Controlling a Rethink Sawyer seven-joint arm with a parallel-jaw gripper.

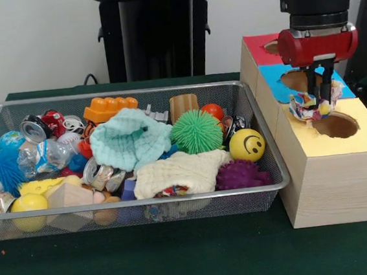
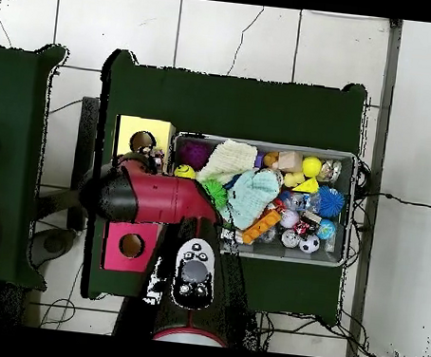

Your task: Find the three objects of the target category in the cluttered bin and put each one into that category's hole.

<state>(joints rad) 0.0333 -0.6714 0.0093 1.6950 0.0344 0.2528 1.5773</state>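
Observation:
My gripper (image 1: 315,104) is shut on a printed wad (image 1: 310,106), white with red, blue and yellow patches. It holds the wad just above the yellow-topped box (image 1: 359,139), at the left rim of its round hole (image 1: 336,125). The wire-mesh bin (image 1: 144,200) lies to the left, full of clutter. Another printed patch (image 1: 173,191) peeks out under the cream cloth (image 1: 180,171) at the bin's front. In the overhead view my red arm (image 2: 155,199) covers most of the gripper, but part of the wad shows; the yellow box (image 2: 129,131) with its hole (image 2: 142,142) shows beside the bin (image 2: 351,196).
The blue-topped box (image 1: 275,78) and red-topped box (image 1: 256,43) stand behind the yellow one. The bin holds a mint cloth (image 1: 131,137), a green spiky ball (image 1: 197,131), a purple spiky ball (image 1: 239,174), a yellow smiley ball (image 1: 247,145), cans and blocks.

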